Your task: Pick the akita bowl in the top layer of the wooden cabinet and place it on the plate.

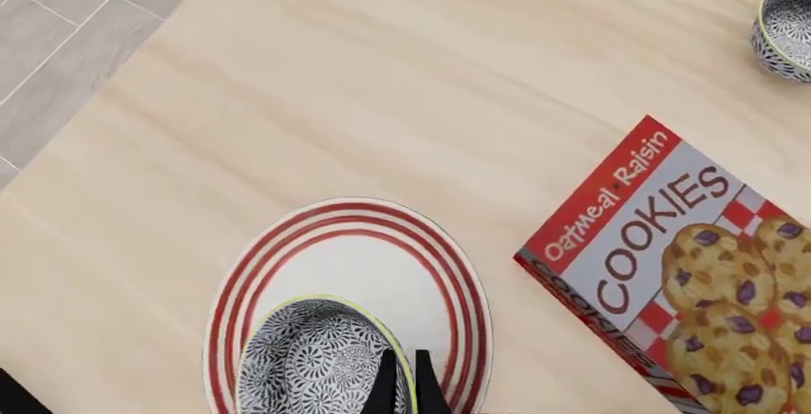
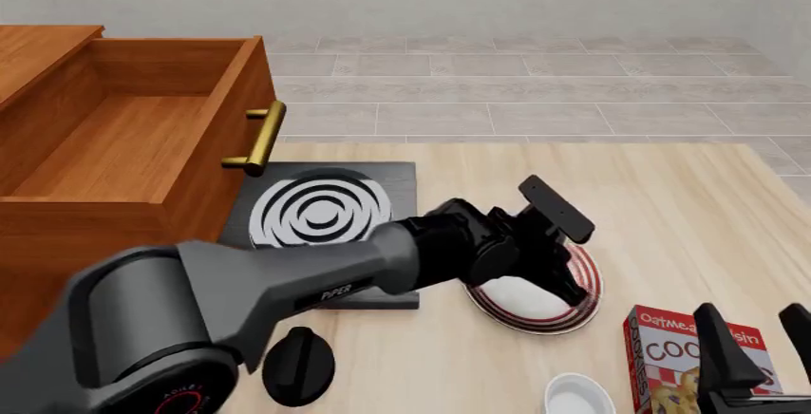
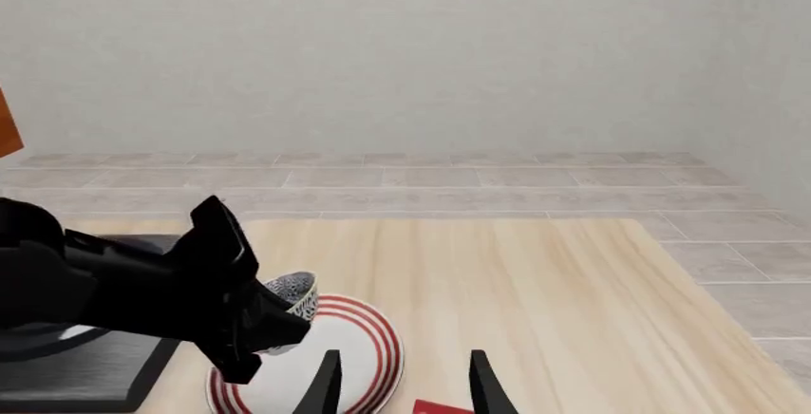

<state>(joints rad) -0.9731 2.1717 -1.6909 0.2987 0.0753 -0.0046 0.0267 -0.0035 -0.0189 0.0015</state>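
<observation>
Cookie box point(image 1: 690, 272) lies beside plate point(image 1: 348, 243), apart.

The wooden cabinet point(image 2: 76, 186) stands at the desk's point(image 2: 685, 205) left edge with its top layer point(image 2: 140, 124) pulled open and bare inside, the brass handle point(image 2: 260, 139) hanging over the black stove point(image 2: 332, 207). The left arm point(image 2: 317, 276) reaches across the stove to the plate point(image 2: 538, 300) near the desk's middle, its gripper hidden behind the wrist. At the near edge lie a cookie box point(image 2: 671, 357), a plain white bowl point(image 2: 579, 398), a black knob point(image 2: 298, 362), and the right gripper point(image 2: 754, 338) with fingers parted.
</observation>
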